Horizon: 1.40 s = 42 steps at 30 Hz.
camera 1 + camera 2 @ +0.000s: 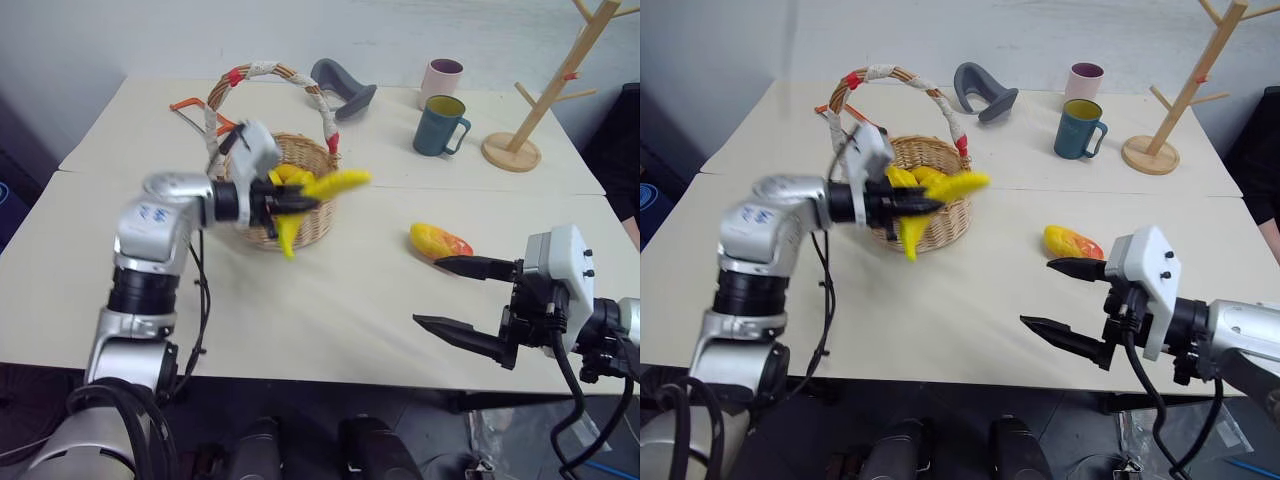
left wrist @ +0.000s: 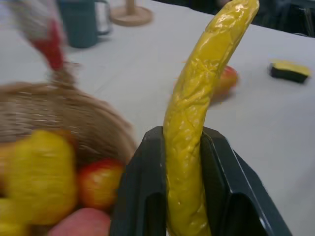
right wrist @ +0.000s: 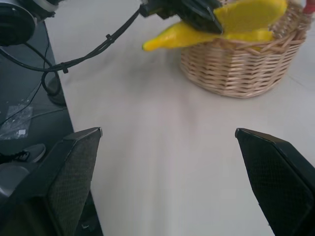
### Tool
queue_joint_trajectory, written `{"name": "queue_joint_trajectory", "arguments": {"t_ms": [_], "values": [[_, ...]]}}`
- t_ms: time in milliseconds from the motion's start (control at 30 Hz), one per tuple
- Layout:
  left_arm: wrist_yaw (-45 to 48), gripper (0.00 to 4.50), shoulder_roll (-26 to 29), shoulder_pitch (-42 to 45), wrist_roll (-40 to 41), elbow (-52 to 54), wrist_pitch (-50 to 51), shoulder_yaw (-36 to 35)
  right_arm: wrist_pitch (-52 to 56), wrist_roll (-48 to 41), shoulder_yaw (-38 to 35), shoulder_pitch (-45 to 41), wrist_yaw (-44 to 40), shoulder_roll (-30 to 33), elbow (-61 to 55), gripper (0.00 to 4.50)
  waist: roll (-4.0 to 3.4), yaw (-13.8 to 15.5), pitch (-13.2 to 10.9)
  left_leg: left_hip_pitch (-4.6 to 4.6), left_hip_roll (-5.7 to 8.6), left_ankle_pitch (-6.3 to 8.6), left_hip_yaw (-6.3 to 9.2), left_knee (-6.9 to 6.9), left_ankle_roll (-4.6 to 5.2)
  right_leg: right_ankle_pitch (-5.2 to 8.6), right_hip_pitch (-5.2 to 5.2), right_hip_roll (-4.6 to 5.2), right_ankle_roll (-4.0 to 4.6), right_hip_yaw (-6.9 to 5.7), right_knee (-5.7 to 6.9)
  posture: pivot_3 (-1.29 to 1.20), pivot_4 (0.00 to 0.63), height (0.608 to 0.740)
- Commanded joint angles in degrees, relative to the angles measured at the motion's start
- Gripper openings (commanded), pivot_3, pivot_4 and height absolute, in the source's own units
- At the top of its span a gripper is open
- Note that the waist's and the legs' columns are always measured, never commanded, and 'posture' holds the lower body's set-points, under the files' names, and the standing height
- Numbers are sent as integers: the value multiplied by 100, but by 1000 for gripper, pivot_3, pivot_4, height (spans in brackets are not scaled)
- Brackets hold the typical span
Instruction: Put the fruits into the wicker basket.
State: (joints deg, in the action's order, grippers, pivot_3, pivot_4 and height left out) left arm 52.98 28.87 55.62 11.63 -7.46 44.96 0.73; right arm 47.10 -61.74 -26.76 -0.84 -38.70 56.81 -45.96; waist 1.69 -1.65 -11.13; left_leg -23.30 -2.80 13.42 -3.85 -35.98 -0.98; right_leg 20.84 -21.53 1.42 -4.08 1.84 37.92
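Banana [image 1: 318, 200] clamped in left hand [image 1: 285, 198] partly hides the basket's [image 1: 300, 160] contents; right hand [image 1: 463, 297] gapes wide

Cream table [image 1: 330, 310] with a seam, pale wall [image 1: 150, 35] behind, possibly dark floor [image 1: 20, 200] at left.

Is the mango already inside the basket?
No, the mango lies on the table, apart from the basket.
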Motion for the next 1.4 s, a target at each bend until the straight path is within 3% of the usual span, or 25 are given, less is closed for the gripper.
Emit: {"name": "queue_joint_trajectory", "arguments": {"t_ms": [33,233,533,733,800,900,967,1033,1200,1300,1400], "values": [[-967,592,218,516,-731,-549,-177,164,-219,128,179,-116,-4,-67,19,4500,-1,6,1,1,1,0,0,1,-1,0,0,0,0,1,-1,0,150,740],[-1481,592,71,807,-909,-1116,-314,232,-381,363,470,-371,-84,-94,255,4500,2,13,-1,-3,2,1,-4,2,1,0,-1,5,-3,2,-4,0,150,740],[-1298,3415,128,617,-702,-756,-239,239,-320,412,167,-317,6,-126,403,4500,3,8,-2,-3,0,-10,-6,3,-21,0,-3,4,-2,3,-3,0,150,740],[346,3415,485,203,948,272,-98,-562,-140,430,-1253,1135,76,-407,78,4500,3,21,-1,-7,-2,-14,-6,7,-29,0,-5,4,-3,1,-5,0,150,740],[1051,3415,891,-69,1468,632,77,-696,-106,493,-1734,1620,38,-495,39,4500,2,-5,-1,-5,-2,-13,-8,7,-33,1,-4,4,-3,2,-6,0,150,740],[1868,3415,1608,-527,1561,857,-190,-488,-63,679,-2232,2091,-50,-500,200,4500,-1,-39,1,10,-5,-15,-20,10,-38,2,3,4,-1,6,-5,0,150,740],[2163,3959,1843,-695,1642,954,-341,-408,-55,769,-2308,2145,-47,-423,383,4500,-1,-25,0,25,-4,-14,-23,18,-35,2,9,3,2,9,-1,0,150,740],[2598,4466,2021,-943,1808,1208,-579,-389,-105,985,-2098,1988,6,-276,642,4500,1,-15,0,25,-3,-11,-19,16,-7,-5,10,3,9,8,-2,0,150,740],[2712,4466,1992,-1220,1758,1517,-1039,-212,-473,1791,-854,1070,65,80,1223,4500,2,2,1,17,1,-9,-20,15,7,-8,7,10,11,11,-9,0,150,740],[2508,4466,1799,-1280,1739,1568,-1144,-128,-701,2516,645,-507,204,-47,2304,4500,1,-29,1,11,1,-7,-17,11,10,-8,1,6,10,14,-8,0,150,740],[2389,4466,1687,-1292,1772,1651,-1180,-94,-833,3103,1631,-1733,154,-352,3392,4500,2,-52,0,2,1,-5,-22,10,13,-8,-11,4,10,18,-5,0,150,740]]}}
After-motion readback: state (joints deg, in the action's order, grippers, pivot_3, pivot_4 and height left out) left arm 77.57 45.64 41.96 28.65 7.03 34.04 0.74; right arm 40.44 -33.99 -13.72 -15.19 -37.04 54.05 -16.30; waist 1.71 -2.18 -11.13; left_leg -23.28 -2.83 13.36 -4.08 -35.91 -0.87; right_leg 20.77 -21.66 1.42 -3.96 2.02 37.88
